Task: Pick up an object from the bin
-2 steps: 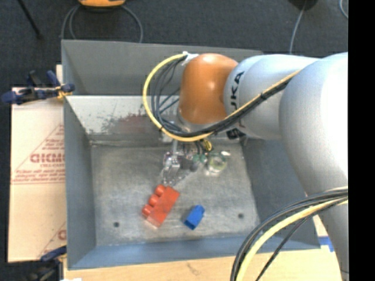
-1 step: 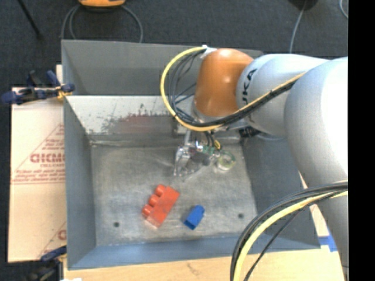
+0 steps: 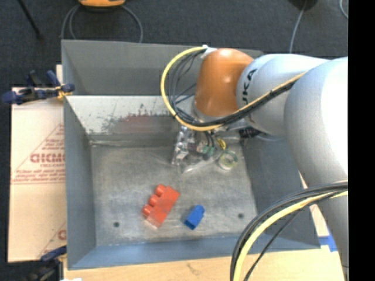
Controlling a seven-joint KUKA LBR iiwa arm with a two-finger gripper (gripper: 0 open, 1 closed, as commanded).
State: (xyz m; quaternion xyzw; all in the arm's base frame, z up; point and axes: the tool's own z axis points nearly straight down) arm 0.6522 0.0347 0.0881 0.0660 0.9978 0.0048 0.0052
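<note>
Camera view, red brick (image 3: 160,204) near blue block (image 3: 194,216)

The bin (image 3: 111,174) is open at the top; 2 obstacles lie near front: red block (image 3: 160,205), blue block (image 3: 194,216).

The gripper (image 3: 188,152) reads to us as a blurred tangle of metal, its upper part hidden under the orange cover (image 3: 220,89). Just at its 3 o'clock lies a small pale thing (image 3: 226,160), too small for us to name. The arm (image 3: 304,110) covers the wall of the bin (image 3: 79,174) at 3 o'clock and is cut off at the right edge. A cable (image 3: 275,221) runs off the bottom edge at 5 o'clock.
</note>
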